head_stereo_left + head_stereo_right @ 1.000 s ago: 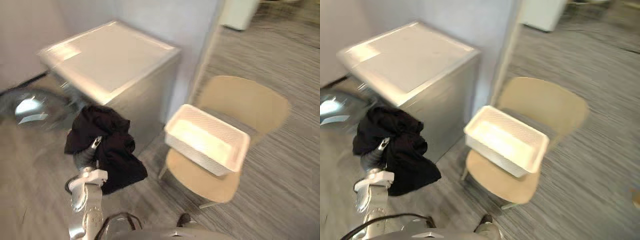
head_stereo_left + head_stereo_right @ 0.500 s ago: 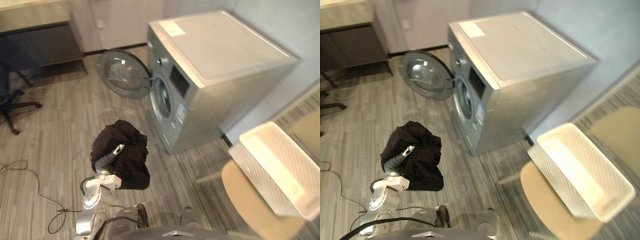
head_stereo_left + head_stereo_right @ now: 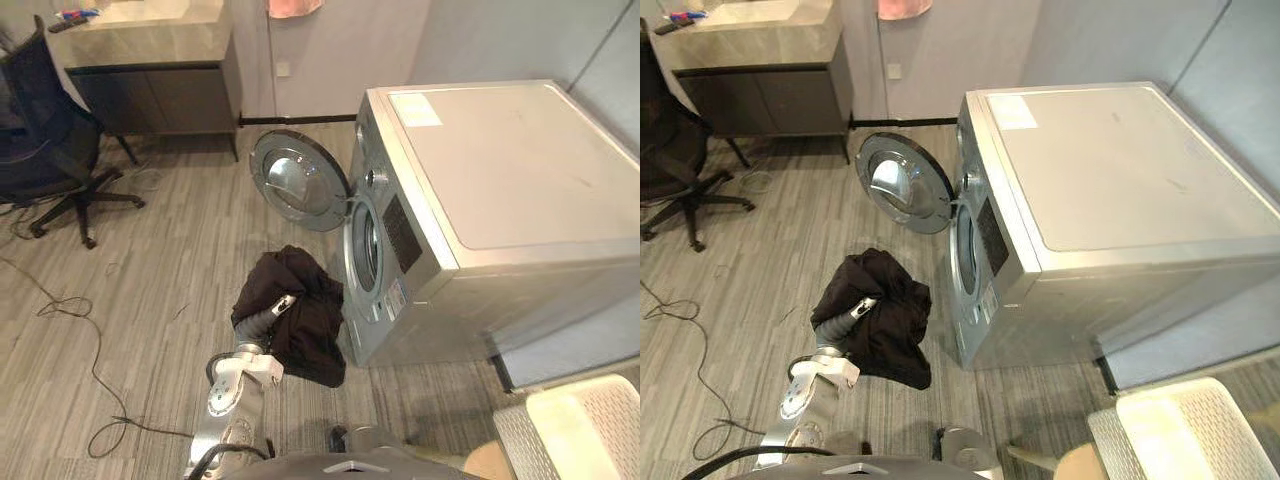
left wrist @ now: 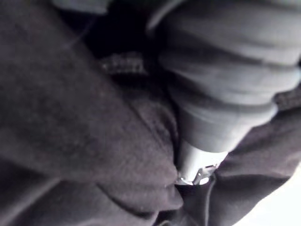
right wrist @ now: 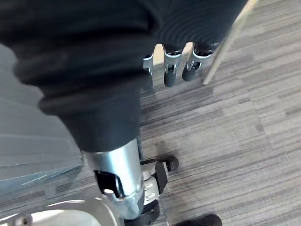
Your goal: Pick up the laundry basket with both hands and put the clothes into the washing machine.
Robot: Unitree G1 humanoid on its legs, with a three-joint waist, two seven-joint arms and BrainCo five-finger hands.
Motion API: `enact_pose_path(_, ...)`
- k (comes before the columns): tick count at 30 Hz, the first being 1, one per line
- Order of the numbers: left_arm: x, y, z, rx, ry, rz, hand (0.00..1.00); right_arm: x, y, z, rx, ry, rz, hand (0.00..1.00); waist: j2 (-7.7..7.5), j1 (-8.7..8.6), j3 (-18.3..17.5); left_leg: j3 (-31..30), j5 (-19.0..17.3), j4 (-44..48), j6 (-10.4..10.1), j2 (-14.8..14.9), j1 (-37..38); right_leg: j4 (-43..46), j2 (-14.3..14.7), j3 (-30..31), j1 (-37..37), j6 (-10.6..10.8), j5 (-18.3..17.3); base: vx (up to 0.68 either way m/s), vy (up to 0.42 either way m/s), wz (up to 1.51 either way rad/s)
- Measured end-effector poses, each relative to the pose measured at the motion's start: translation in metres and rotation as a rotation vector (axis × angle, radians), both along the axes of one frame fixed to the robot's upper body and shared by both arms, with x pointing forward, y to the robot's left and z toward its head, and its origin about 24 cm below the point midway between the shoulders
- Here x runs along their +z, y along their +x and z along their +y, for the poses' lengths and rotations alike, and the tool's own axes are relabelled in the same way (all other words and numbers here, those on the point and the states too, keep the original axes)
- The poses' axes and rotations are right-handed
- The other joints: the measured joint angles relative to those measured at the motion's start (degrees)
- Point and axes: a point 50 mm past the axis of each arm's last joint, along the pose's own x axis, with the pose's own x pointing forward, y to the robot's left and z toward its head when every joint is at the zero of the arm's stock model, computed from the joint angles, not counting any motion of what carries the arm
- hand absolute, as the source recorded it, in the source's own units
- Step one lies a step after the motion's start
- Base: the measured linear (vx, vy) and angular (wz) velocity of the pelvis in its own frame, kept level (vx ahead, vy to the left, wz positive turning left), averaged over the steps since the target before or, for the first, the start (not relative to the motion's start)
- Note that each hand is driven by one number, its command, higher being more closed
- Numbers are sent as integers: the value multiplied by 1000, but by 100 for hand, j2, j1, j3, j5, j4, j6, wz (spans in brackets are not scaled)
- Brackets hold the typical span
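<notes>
Clothes, one dark bundle, hang draped over and around the left hand. That hand is buried in the cloth in its own wrist view, so it cannot be told whether it is clenched on the fabric or merely carrying it. Right hand hangs low over the floor, fingers relaxed and loosely straight, holding nothing.

Washing machine stands just beyond the left hand and to its right. The round door is swung wide open ahead of the hand. The drum opening sits above and to the right of the bundle, near it but apart from it. Laundry basket lies well off to the right of both hands and appears empty, though only a corner of it is in frame.

Assessment: the step in hand is loading the bundle into the drum.

Recommended practice:
- Raise the left hand to the level of the opening before moving it right, so the trailing cloth clears the lower rim.
- Keep the hand on the machine side of the open door, so fabric does not snag on it.
- Carry the hand well inside before letting go; loose folds hanging below it are likely to catch on the rim and drop outside.
- The right hand is free to push in any overhang
</notes>
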Motion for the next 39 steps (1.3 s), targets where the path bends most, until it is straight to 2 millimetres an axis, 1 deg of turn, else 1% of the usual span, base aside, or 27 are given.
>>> enact_pose_path(1,-2,-1,2,12,0,8,100,0,0,-2,0,-4,1,0,29,31,-23,237,20,328,38,249,-46,-85,19,8,160,-18,-18,295,-104,-23)
enact_pose_path(2,-4,-3,7,27,6,22,100,0,3,-4,-3,-7,2,0,19,28,-58,813,70,564,128,668,5,-297,-34,23,441,-26,-27,305,-75,8)
enact_pose_path(3,-5,-3,8,30,11,24,100,0,10,-4,-13,-4,-4,0,-13,27,-56,1322,72,447,143,908,56,-490,-178,28,657,-24,-26,295,-52,20)
enact_pose_path(5,-7,-3,8,22,11,32,100,-1,14,-12,-11,-19,19,0,-36,43,-44,1624,50,-53,107,924,-1,-680,-391,31,853,0,-11,253,36,39)
enact_pose_path(8,-15,-5,15,38,28,68,100,-2,18,-17,11,-21,46,0,-93,113,-10,1138,-62,-1550,-180,317,-222,-974,-657,85,1056,86,41,211,150,22)
enact_pose_path(10,-20,-8,24,66,46,91,100,-3,16,-17,9,-16,63,0,-140,165,20,-48,189,-3169,-544,-448,-282,-1113,-828,227,1167,128,66,182,223,-17)
enact_pose_path(11,-21,-8,25,73,50,96,100,-3,15,-17,8,-15,67,0,-136,174,18,-399,323,-3552,-582,-600,-267,-1113,-849,262,1179,136,61,179,290,-44)
enact_pose_path(12,-22,-9,28,79,58,102,100,-3,15,-17,9,-16,66,0,-131,219,16,-1019,660,-4256,-600,-796,-180,-1085,-890,370,1201,265,11,208,334,-45)
enact_pose_path(13,-23,-9,28,80,59,105,100,-3,9,-18,6,-18,76,0,-108,235,12,-1302,876,-4549,-615,-836,-74,-1067,-889,419,1232,412,-54,221,358,-72)
enact_pose_path(14,-24,-10,27,89,57,113,100,-2,6,-18,12,-22,78,0,-41,291,-4,-1609,1536,-4635,-989,-866,10,-1025,-888,558,1302,766,-274,213,360,-57)
enact_pose_path(15,-27,-9,34,99,83,127,100,-5,8,-5,19,1,63,0,-282,225,36,-1557,1254,-4302,-929,-1094,-46,-962,-1091,645,1331,858,-350,179,329,-44)
enact_pose_path(16,-26,-9,35,99,89,125,100,-6,10,2,20,12,50,0,-357,193,47,-1530,1120,-4084,-892,-1131,-113,-887,-1147,682,1306,855,-335,187,377,-22)
enact_pose_path(17,-25,-9,34,96,88,121,100,-7,10,10,26,12,51,0,-413,167,55,-1489,730,-3489,-783,-1193,-290,-751,-1188,833,1275,877,-305,145,299,-19)
enact_pose_path(19,-25,-11,33,91,86,121,100,-7,9,9,23,-1,51,0,-376,171,38,-1242,240,-2849,-701,-1181,-396,-624,-1250,1177,1262,882,-306,123,292,-48)
enact_pose_path(23,-19,-11,27,69,78,94,100,-4,6,4,-5,-14,41,0,-327,135,-136,-759,-224,-2298,-533,-1194,-576,-355,-1477,1723,904,974,-357,81,263,-73)
enact_pose_path(26,-20,-12,22,46,73,105,100,-3,7,4,-56,-11,13,0,-232,59,-206,-156,-382,-2318,-368,-1198,-397,769,-1562,2298,109,953,-265,70,236,-96)
enact_pose_path(27,-21,-12,23,47,74,111,100,-3,8,4,-65,-7,5,0,-213,36,-205,164,-454,-2368,-334,-1133,-205,1262,-1568,2334,-215,881,-83,82,209,-151)
enact_pose_path(28,-23,-13,26,60,77,124,100,-2,11,3,-62,-12,-8,0,-150,41,-211,600,-526,-2538,-290,-984,126,1654,-1620,1996,-541,636,284,71,167,-144)
enact_pose_path(29,-24,-14,27,65,78,128,100,-2,12,2,-61,-14,-11,0,-136,33,-217,690,-531,-2597,-291,-944,206,1700,-1654,1859,-595,589,362,65,144,-155)
enact_pose_path(30,-26,-17,32,88,84,143,100,-1,21,3,-50,-15,-34,0,-115,17,-237,1002,-533,-2829,-287,-853,471,1903,-1808,1249,-761,457,480,4,79,-121)
enact_pose_path(31,-29,-19,36,105,91,158,100,-1,23,5,-33,-15,-38,0,-97,-63,-238,1187,-533,-3046,-284,-810,686,2083,-1915,543,-860,451,378,15,79,-120)
enact_pose_path(32,-30,-19,37,111,93,165,100,-1,25,6,-20,-12,-41,0,-139,-97,-240,1249,-531,-3145,-288,-802,798,2116,-1941,167,-863,441,285,49,13,-88)
enact_pose_path(33,-33,-19,38,120,94,182,100,-1,28,9,7,-13,-44,0,-209,-120,-251,1383,-525,-3312,-302,-771,973,2125,-1942,-522,-878,472,55,119,-79,-77)
enact_pose_path(34,-38,-21,39,123,95,206,100,-1,32,10,22,-10,-51,0,-266,-132,-262,1591,-536,-3402,-364,-702,1051,2105,-1854,-1106,-974,530,-141,109,-79,-79)
enact_pose_path(36,-48,-25,38,122,96,250,100,-1,36,11,25,-8,-59,0,-323,-185,-276,1771,-577,-3409,-466,-657,1050,1734,-1797,-1955,-1054,464,-230,106,-120,-59)
enact_pose_path(38,-61,-28,33,116,76,318,100,-2,35,9,24,-9,-47,0,-324,-236,-308,1800,-616,-3397,-577,-616,1086,1255,-1724,-2498,-818,156,-457,224,-152,-32)
enact_pose_path(39,-64,-30,29,115,58,348,100,-2,33,6,22,-16,-39,0,-224,-230,-270,1757,-517,-3378,-589,-512,1159,1126,-1538,-2488,-693,149,-459,284,-132,-23)
